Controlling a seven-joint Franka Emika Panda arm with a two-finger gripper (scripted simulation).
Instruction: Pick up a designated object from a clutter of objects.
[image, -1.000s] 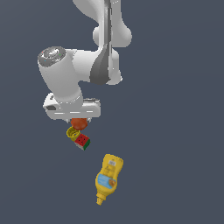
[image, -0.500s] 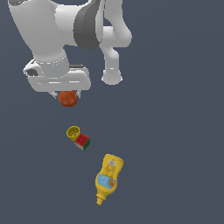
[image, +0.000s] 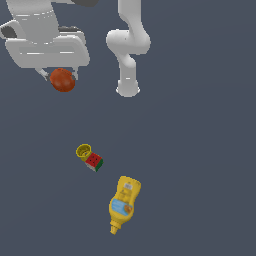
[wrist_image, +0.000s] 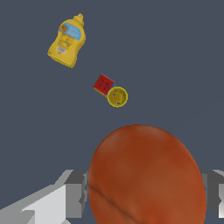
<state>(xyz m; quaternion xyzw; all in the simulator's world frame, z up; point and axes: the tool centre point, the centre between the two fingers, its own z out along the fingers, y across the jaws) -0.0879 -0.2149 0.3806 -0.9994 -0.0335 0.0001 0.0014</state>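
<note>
End effector (image: 62, 75) is clamped on the orange-red ball (image: 62, 80), apparently well above the surface, at roughly 11 o'clock from the yellow cup (image: 83, 150) and cube (image: 94, 161); recommend holding clamp pressure steady, avoiding jerks.

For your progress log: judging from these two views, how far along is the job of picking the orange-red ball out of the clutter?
Done: the orange-red ball is clamped in the gripper and hangs well above the floor, far from the yellow cup, puzzle cube and mustard bottle, which remain below. In hand: holding it; the wrist view shows fingers on both sides. Left: apparently nothing but keeping the hold.
</note>
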